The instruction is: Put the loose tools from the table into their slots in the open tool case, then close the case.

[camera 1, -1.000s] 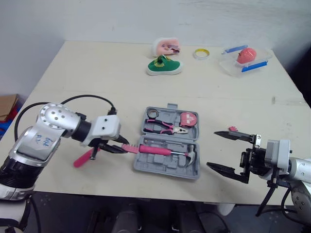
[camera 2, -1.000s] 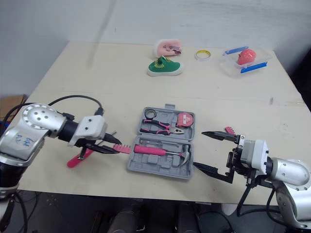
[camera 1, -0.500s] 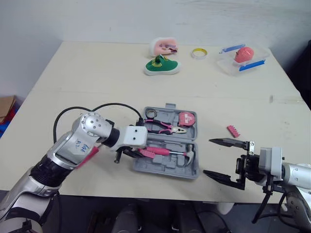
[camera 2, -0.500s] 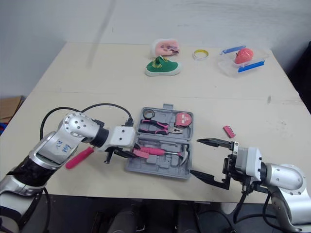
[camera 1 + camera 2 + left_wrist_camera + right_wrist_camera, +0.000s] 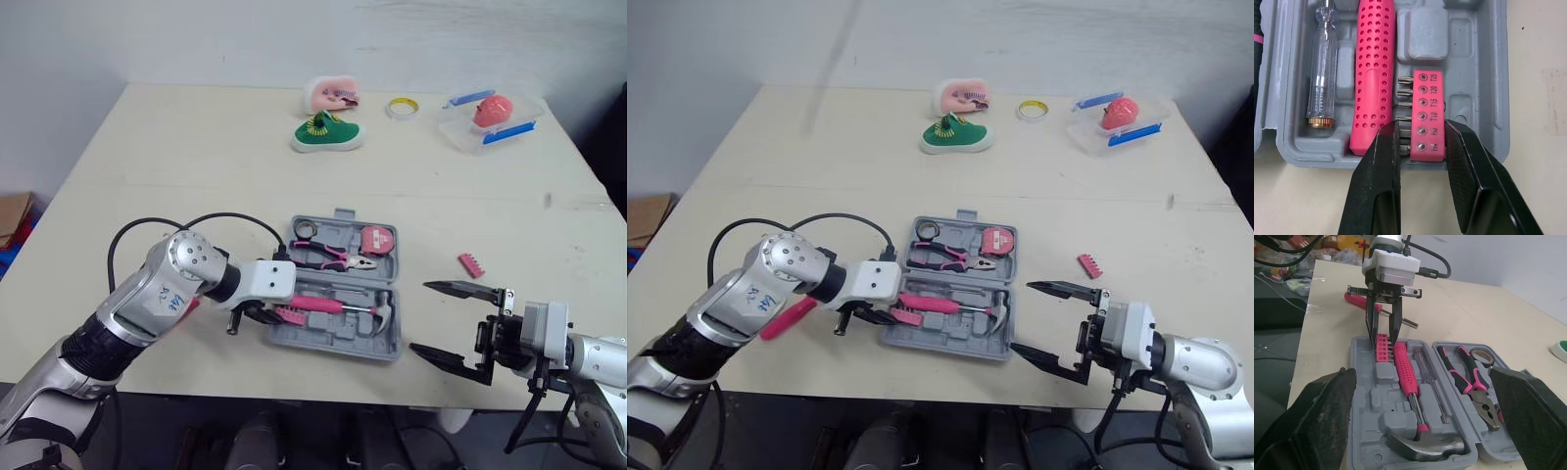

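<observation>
Case (image 5: 333, 335) sits mid-frame, bit low. Pliers (image 5: 328, 255) and tape measure (image 5: 376, 240) in back half, hammer (image 5: 333, 305) in front half. Left gripper (image 5: 1421, 128) at case's left end, bit strip (image 5: 1423, 98) between its fingers, right beside hammer handle. Screwdriver (image 5: 782, 319) on table left of case. Loose strip (image 5: 471, 264) on table right of case, right gripper (image 5: 419, 316) below it, lower right. Shoe (image 5: 326, 132), tape roll (image 5: 399, 107), box (image 5: 490, 122) along top.

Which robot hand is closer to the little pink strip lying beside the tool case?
Right. The right gripper is open, just nearer the robot than the pink strip; the left gripper is across the tool case, gripping another bit strip.
</observation>
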You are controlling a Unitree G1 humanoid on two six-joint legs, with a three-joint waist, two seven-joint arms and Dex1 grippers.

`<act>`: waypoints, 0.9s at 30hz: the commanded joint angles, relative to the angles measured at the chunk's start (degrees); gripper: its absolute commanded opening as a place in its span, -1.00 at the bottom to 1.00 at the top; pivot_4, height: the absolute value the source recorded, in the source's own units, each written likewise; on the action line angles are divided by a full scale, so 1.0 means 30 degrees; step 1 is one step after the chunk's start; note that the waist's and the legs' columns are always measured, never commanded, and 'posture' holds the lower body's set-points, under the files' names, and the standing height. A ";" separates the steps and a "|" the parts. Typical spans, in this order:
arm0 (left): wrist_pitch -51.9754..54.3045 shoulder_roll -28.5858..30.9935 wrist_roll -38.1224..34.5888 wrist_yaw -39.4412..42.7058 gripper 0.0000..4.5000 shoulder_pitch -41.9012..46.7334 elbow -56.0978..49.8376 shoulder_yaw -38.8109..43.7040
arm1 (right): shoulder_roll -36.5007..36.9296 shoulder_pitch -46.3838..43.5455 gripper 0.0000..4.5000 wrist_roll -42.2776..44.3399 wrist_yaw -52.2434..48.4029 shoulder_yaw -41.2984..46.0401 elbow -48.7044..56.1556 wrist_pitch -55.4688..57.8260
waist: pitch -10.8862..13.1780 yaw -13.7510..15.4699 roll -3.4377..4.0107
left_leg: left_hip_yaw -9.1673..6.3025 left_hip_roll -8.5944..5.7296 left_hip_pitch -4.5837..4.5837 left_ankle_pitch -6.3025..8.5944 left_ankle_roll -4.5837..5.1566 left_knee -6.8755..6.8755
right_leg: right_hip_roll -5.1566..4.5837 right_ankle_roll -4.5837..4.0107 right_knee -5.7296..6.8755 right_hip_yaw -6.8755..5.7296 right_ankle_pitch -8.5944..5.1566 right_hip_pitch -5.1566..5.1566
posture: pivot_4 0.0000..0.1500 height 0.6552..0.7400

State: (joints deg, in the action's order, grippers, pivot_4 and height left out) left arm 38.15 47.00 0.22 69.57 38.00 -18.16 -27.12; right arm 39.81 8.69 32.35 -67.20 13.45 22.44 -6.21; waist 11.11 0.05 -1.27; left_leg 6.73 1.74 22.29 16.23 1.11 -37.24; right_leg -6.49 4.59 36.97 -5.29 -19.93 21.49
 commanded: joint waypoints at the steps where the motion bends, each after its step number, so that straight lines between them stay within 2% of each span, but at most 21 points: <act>1: 0.0325 -0.0533 0.0495 -0.0533 -0.72 0.0265 -0.0306 -0.0345 | -0.0150 -0.0057 1.00 0.0041 0.0156 0.0142 0.0128 -0.0356 | 0.0000 0.0006 0.0000 | 0.0000 -0.0001 0.0000 0.0000 0.0001 -0.0003 | -0.0001 0.0000 0.0002 0.0000 0.0000 -0.0001 | 1.00 1.00; 10: 0.0636 -0.0827 0.0084 -0.0831 -0.72 -0.0086 -0.0778 0.0134 | -0.0272 -0.0140 1.00 -0.0028 0.0452 -0.0026 0.0295 -0.0259 | 0.0000 0.0107 0.0000 | -0.0008 -0.0002 0.0000 -0.0002 0.0005 -0.0028 | -0.0005 0.0001 0.0015 -0.0001 0.0000 -0.0011 | 1.00 1.00; 13: 0.1206 -0.0838 -0.0719 -0.0637 -0.05 -0.0233 -0.1409 0.0592 | -0.0289 -0.0192 1.00 -0.0058 0.0497 -0.0117 0.0282 -0.0219 | 0.0000 0.0105 0.0000 | -0.0010 -0.0002 0.0002 -0.0002 0.0005 -0.0028 | -0.0008 0.0001 0.0015 -0.0001 0.0000 -0.0011 | 1.00 1.00; 16: 0.1517 -0.0654 -0.1124 -0.0846 0.51 -0.0084 -0.2046 0.1163 | -0.0470 -0.0238 1.00 0.0347 0.0917 0.0099 0.0296 0.0023 | 0.0000 0.0078 0.0000 | -0.0010 -0.0002 0.0002 -0.0002 0.0005 -0.0028 | -0.0007 0.0001 0.0015 -0.0001 0.0000 -0.0010 | 1.00 1.00; 19: 0.2328 -0.0046 -0.2363 -0.0194 0.51 0.0320 -0.3053 0.2197 | -0.0765 -0.0193 1.00 0.0902 0.1364 0.0422 0.0131 0.0291 | 0.0003 0.0007 -0.0005 | -0.0016 0.0002 0.0003 -0.0003 0.0004 -0.0025 | -0.0006 0.0000 0.0015 -0.0004 0.0000 -0.0008 | 1.00 1.00; 22: 0.0392 0.0466 -0.3064 0.0583 0.51 0.0144 -0.2188 0.3005 | -0.0709 -0.0093 1.00 0.0818 0.0912 0.0242 -0.0273 0.0231 | 0.0002 -0.0046 -0.0003 | -0.0014 0.0003 0.0000 -0.0005 -0.0002 -0.0021 | -0.0005 -0.0001 0.0015 -0.0004 -0.0001 -0.0009 | 1.00 1.00; 23: -0.1107 0.0213 -0.3549 0.0655 0.51 -0.0382 -0.1224 0.3781 | -0.0817 -0.0075 1.00 0.0945 0.1006 0.0304 -0.0338 0.0334 | -0.0002 -0.0040 0.0005 | -0.0012 0.0002 -0.0004 -0.0006 -0.0003 -0.0017 | -0.0003 -0.0002 0.0014 -0.0004 -0.0001 -0.0009 | 1.00 1.00; 26: -0.3591 -0.2155 -0.6057 0.0060 0.51 -0.1814 0.1264 0.6694 | -0.1055 0.0145 1.00 0.0885 0.1036 0.0472 -0.0638 0.0081 | -0.0011 -0.0018 0.0020 | -0.0010 0.0003 -0.0014 -0.0006 -0.0001 -0.0025 | -0.0006 -0.0003 0.0017 -0.0004 -0.0002 -0.0016 | 1.00 1.00; 27: -0.3925 -0.2735 -0.6680 -0.0017 0.40 -0.2205 0.1797 0.7419 | -0.1066 0.0245 1.00 0.0808 0.0979 0.0482 -0.0707 -0.0010 | -0.0008 -0.0020 0.0014 | -0.0015 0.0004 -0.0007 -0.0008 0.0004 -0.0037 | -0.0007 -0.0003 0.0019 -0.0009 -0.0002 -0.0019 | 1.00 1.00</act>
State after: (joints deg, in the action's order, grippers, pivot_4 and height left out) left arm 29.23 39.70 -16.07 69.98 31.97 -14.06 -8.83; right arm 36.92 9.00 33.97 -64.09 13.52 19.84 -5.04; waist 11.08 -0.01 -1.23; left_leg 6.67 1.76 22.30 16.20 1.13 -37.38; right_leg -6.51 4.58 37.03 -5.34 -19.93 21.44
